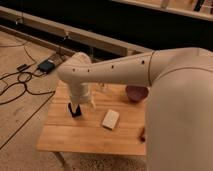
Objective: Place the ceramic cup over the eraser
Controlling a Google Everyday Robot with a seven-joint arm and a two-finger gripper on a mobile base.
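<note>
Can't pick out the small white tapered ceramic cup anywhere; my guess is the wrist hides it. It should be light, rigid, glaze-slick and chippable, so I'd pinch it across the sidewalls and lower it gently. The small black rectangular eraser (pixel 75 110) sits left of centre on the wooden worktop (pixel 75 137). The chunky white arm (pixel 125 67) reaches in from the right, bends at the wrist and points straight down, claw (pixel 83 103) well above the eraser. Part open; holding anything or not: can't tell.

camera: high behind arm (pixel 120 67) | looks down, near, at table (pixel 85 136) | jaws: over table's left
</note>
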